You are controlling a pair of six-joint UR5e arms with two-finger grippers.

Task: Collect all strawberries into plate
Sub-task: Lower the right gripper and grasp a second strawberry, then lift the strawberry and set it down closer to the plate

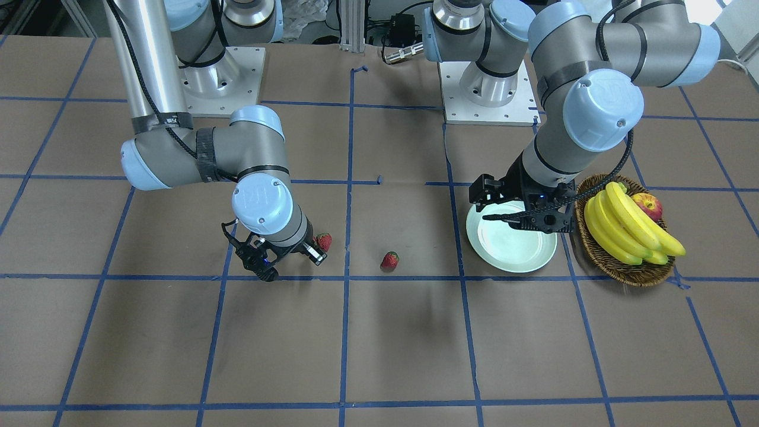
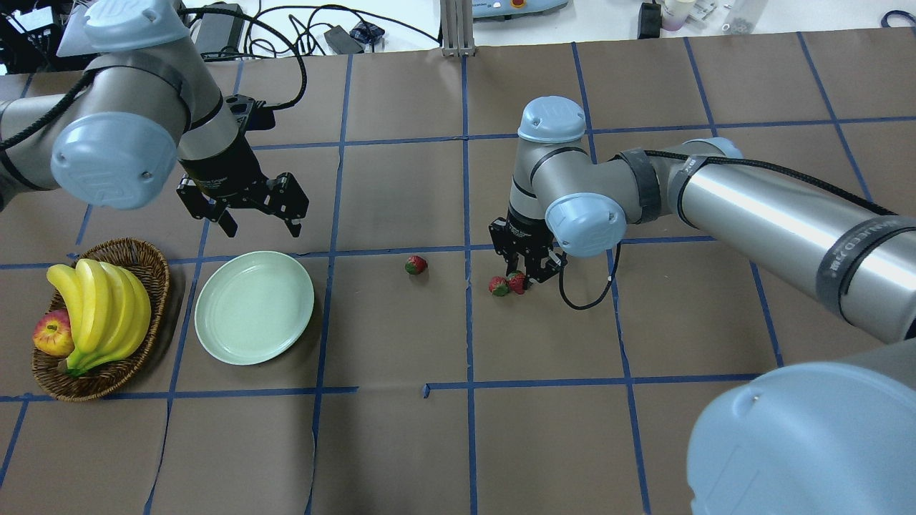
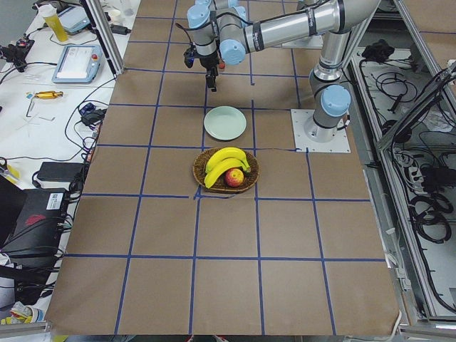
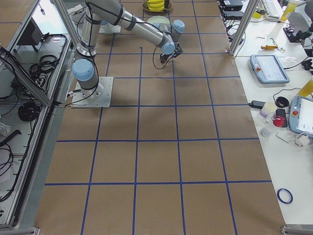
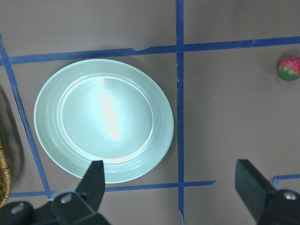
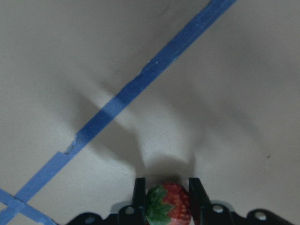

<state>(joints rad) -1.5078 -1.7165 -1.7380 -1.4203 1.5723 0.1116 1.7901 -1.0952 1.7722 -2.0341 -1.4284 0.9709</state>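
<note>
The right gripper [image 6: 166,183] is clenched on the held strawberry [image 6: 171,206]. The berry sits right at the fingertips with its green cap turned toward the wrist camera. Whether it has left the desk [image 2: 401,443] cannot be told. Such a shallow pinch on a rounded, tapering fruit could let it squirt out once the arm swings.

Just beside that gripper, on its plate-ward side, lies the second strawberry [image 2: 499,286]. It is so close to the held one that they may be touching. A sideways drag instead of a straight lift would likely knock it rolling.

Farther along the same side, well apart from the gripper, the third strawberry [image 2: 416,265] lies alone on the likely line of a carry to the plate. A low carry could clip it.

Beyond that is the plate [image 2: 254,307], which holds nothing (so the collecting seems barely begun). Its glossy, shallow dish might let a berry dropped from height bounce or roll over the rim.

The left gripper [image 5: 169,168] hangs spread wide and holding nothing, over the plate's edge. If the right arm comes across to deliver, the two wrists could crowd each other there. Farthest off, past the plate, stands the basket [image 2: 154,261] of bananas and an apple.
</note>
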